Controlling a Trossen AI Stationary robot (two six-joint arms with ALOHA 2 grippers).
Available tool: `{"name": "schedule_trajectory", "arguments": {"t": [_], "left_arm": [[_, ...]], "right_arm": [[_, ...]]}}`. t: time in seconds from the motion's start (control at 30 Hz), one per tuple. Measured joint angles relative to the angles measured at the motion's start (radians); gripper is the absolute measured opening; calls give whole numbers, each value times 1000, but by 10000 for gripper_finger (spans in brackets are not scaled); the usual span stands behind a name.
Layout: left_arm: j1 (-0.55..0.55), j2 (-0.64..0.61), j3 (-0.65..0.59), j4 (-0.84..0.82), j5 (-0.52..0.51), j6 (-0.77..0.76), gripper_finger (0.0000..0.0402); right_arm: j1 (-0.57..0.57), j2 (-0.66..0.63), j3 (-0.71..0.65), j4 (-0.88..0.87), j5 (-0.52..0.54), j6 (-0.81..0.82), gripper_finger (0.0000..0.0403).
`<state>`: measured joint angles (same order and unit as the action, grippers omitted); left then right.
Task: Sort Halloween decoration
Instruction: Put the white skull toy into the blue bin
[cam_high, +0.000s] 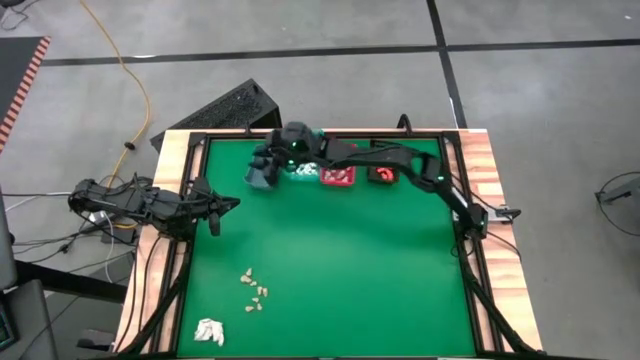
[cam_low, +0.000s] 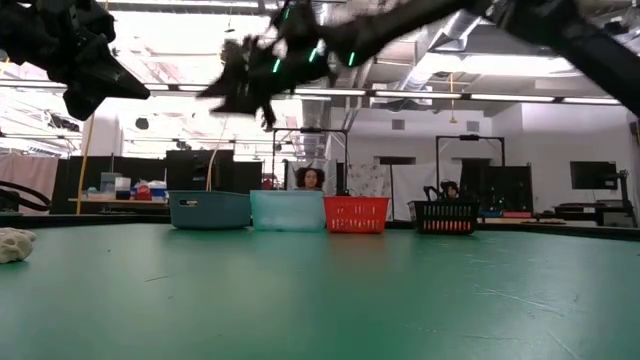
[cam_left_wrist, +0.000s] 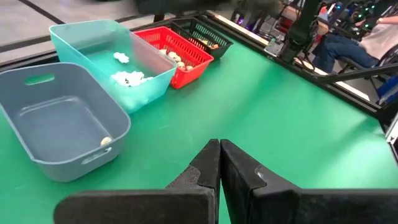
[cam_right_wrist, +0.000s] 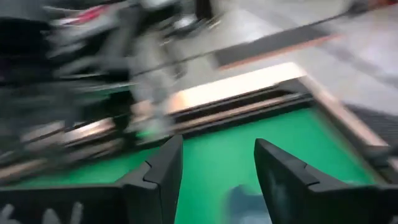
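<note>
Green felt covers your desk (cam_high: 340, 260); along its far edge stand grey (cam_left_wrist: 56, 124), teal (cam_left_wrist: 112, 59), red (cam_left_wrist: 177, 53) and black bins (cam_left_wrist: 202, 34). Your right gripper (cam_high: 265, 165) hovers above the grey bin, jaws spread, empty. Your left gripper (cam_high: 232, 204) waits, jaws pressed together. Tan decorations (cam_high: 254, 290) lie near the front-left

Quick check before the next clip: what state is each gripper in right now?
Left gripper: closed, holding nothing, waiting at the table's left edge.
Right gripper: open, nothing between its fingers, up over the grey bin.
</note>
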<state>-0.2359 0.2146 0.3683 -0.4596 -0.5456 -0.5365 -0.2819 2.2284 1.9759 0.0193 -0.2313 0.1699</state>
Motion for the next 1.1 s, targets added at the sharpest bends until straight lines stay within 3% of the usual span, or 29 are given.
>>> {"name": "schedule_trajectory", "arguments": {"t": [0.1, 0.2, 0.37, 0.5, 0.67, 0.87, 0.97, 1.1], "left_arm": [[0, 0, 0, 0, -1, 3, 0], [0, 0, 0, 1, -6, 6, 0], [0, 0, 0, 1, -29, 9, 0], [0, 0, 0, 2, -54, 10, 0], [0, 0, 0, 2, -63, -5, 0], [0, 0, 0, 3, -69, -8, 0], [0, 1, 0, 2, -84, -9, 0], [0, 1, 0, 0, -106, -10, 0]], "right_arm": [[31, -111, 2, -245, -112, -87, 181], [83, -206, 1, -524, -126, -202, 166], [158, -343, 0, -865, -48, -274, 145], [202, -436, -81, -967, 12, -246, 132], [301, -528, -359, -772, 47, -129, 125], [402, -573, -703, -166, 153, -39, 124], [423, -516, -775, 125, 209, -94, 124], [428, -384, -779, 344, 213, -167, 124]]}}
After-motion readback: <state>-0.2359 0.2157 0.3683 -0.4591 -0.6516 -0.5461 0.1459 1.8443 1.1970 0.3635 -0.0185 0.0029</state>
